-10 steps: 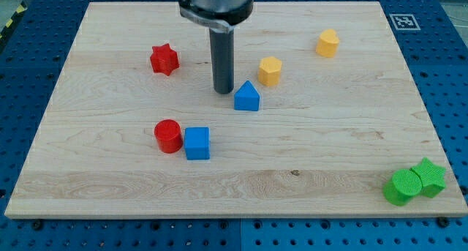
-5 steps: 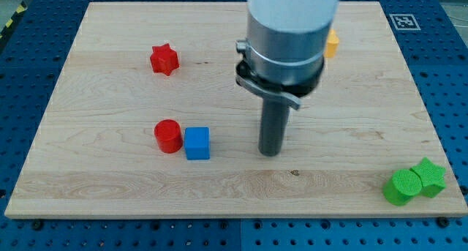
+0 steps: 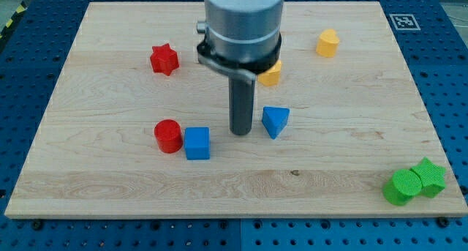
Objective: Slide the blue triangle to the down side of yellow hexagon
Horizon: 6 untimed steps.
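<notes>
1. I have no fingers, only my tip (image 3: 241, 132), the lower end of a dark rod, resting on the pale wooden counter (image 3: 110, 185)
2. The blue triangle block (image 3: 275, 121) sits just to the view's right of my tip
3. The yellow hexagon block (image 3: 272, 75), partly hidden by my arm, lies above the triangle
4. The blue cube (image 3: 197, 143) touches the red cylinder (image 3: 168, 136) at my tip's left

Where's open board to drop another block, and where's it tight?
Free: the bottom strip from the blue cube across to the green blocks, and the view's left edge beyond the red star. Tight: my tip between the blue cube and blue triangle, yellow hexagon just above.
</notes>
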Available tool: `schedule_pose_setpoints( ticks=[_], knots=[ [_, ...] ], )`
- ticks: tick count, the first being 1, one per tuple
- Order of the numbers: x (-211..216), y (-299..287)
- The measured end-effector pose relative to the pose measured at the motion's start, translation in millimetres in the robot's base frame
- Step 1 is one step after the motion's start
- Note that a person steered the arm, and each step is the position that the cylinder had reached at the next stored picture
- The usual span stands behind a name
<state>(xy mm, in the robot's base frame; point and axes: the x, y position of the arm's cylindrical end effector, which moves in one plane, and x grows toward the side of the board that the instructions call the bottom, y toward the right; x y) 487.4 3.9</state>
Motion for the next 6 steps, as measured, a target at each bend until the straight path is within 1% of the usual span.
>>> schedule_pose_setpoints(
  ticks=[1,2,3,4,6],
  knots=[
    [-46,-3],
    [-103,-35],
    [-154,-49],
    [-177,-46],
    [-177,-31]
  ],
)
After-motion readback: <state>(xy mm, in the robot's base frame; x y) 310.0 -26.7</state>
